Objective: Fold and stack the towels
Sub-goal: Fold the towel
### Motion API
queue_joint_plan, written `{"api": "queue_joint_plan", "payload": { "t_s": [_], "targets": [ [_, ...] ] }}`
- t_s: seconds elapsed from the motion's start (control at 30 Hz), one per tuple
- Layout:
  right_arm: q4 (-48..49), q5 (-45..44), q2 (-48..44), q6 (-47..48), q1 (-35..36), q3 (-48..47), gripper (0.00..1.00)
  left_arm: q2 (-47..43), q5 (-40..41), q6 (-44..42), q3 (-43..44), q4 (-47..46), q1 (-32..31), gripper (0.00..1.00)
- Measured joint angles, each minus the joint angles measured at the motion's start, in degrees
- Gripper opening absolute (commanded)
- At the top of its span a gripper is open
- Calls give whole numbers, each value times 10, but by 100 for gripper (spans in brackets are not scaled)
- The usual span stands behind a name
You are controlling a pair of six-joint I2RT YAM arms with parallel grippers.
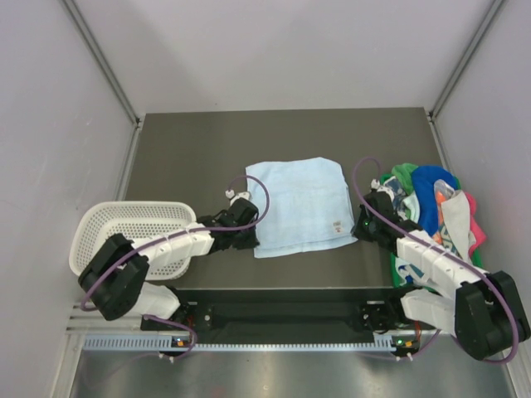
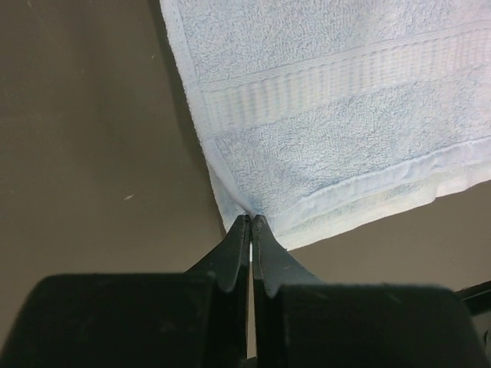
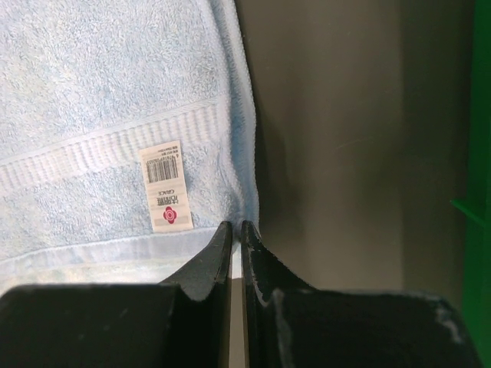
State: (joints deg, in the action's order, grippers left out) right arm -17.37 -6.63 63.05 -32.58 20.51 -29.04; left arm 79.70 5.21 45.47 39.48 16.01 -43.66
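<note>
A pale blue towel lies spread flat in the middle of the dark table. My left gripper is shut on its near left corner; in the left wrist view the fingertips pinch the towel's corner. At the near right corner my right gripper is shut on the hem. The right wrist view shows that gripper nipping the towel's edge beside a white barcode label. More towels in green, royal blue, pink and a white print lie heaped at the right.
A white mesh basket stands at the table's left edge, under my left arm. A green tray edge shows at the right of the right wrist view. Pale walls close in the table on three sides.
</note>
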Motion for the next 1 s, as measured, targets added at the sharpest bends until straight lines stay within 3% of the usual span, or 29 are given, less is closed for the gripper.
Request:
{"api": "queue_joint_plan", "payload": {
  "t_s": [0.87, 1.0],
  "targets": [
    [-24, -6, -1, 25, 0, -27, 1, -36, 2, -7, 12, 19, 0, 0],
    [-28, -6, -1, 30, 0, -29, 6, -36, 2, -7, 15, 21, 0, 0]
  ]
}}
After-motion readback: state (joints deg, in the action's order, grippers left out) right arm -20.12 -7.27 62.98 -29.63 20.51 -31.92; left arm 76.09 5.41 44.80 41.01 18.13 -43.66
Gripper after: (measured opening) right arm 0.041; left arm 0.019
